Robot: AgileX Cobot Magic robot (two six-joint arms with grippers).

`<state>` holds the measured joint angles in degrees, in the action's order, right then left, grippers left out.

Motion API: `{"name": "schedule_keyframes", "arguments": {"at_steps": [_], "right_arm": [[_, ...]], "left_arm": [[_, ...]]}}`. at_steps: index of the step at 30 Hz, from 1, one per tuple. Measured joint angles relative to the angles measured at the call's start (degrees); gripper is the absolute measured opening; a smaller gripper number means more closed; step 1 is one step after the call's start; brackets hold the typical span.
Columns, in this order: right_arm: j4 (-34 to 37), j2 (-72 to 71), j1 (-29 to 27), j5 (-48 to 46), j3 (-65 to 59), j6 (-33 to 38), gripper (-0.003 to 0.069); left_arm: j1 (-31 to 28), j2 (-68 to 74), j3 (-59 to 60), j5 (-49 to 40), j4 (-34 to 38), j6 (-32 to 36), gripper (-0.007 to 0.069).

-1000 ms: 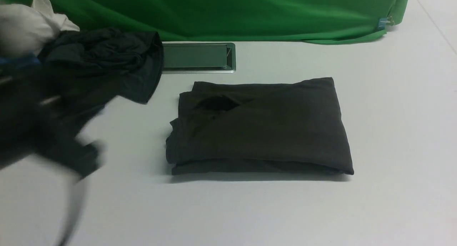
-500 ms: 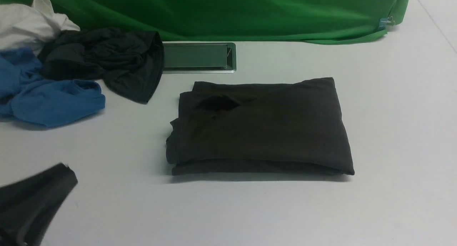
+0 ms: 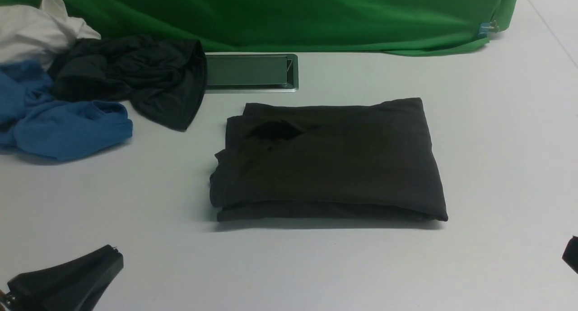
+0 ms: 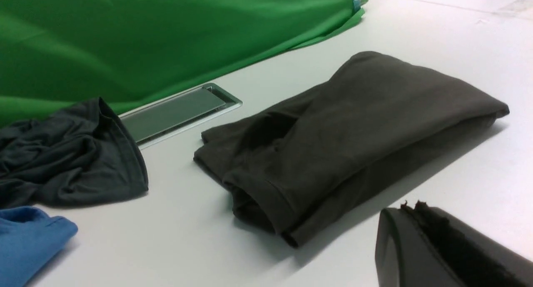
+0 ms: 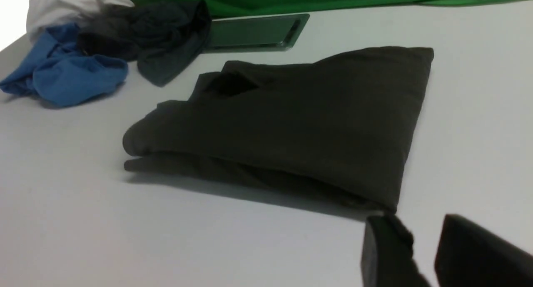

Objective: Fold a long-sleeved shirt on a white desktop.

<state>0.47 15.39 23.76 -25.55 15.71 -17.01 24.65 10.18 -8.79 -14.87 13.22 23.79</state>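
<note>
Near the middle of the white desktop [image 3: 496, 144] the long-sleeved shirt [image 3: 329, 160] lies folded, so the clenched, empty left gripper [image 3: 110, 257] and the parted, empty right gripper [image 5: 420, 245] should retreat without brushing it.

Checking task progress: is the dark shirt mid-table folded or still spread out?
Folded. The shirt lies as a compact rectangle on the table, with stacked layers showing along its near edge and neither gripper touching it.

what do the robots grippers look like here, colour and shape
Both are matte black plastic. The left gripper shows broad, smooth tapered fingers with a dark, frayed fuzzy pad lining along the inner edge. The right gripper shows two flat, blocky black fingers. No cables or markings are visible.
</note>
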Motion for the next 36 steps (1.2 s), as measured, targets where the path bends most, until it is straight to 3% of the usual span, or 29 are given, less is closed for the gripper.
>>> {"name": "schedule_keyframes", "arguments": {"at_steps": [4, 8, 14, 17, 25, 36], "right_arm": [[0.87, -1.22, -4.01, -0.26, 0.00, -0.05, 0.0192], [2.61, -6.70, -13.43, 0.49, -3.11, 0.81, 0.0042], [2.49, -14.49, -21.31, 8.78, -13.00, 8.95, 0.0027], [2.36, -15.21, -22.06, 12.39, -15.89, 11.97, 0.0027], [1.02, -15.39, -22.06, 11.54, -16.06, 20.58, 0.0031], [0.89, -15.42, -22.06, 11.54, -16.06, 21.39, 0.0051]], "left_arm": [[0.00, 0.00, 0.00, -0.07, -0.05, 0.00, 0.0018], [0.00, 0.00, 0.00, -0.07, -0.06, 0.00, 0.0018], [0.00, 0.00, 0.00, -0.09, -0.11, 0.00, 0.0018], [0.00, 0.00, 0.00, -0.14, -0.11, 0.00, 0.0018], [0.00, 0.00, 0.02, -0.14, -0.11, 0.00, 0.0018], [0.00, 0.00, 0.02, -0.14, -0.61, 0.00, 0.0018]]}}
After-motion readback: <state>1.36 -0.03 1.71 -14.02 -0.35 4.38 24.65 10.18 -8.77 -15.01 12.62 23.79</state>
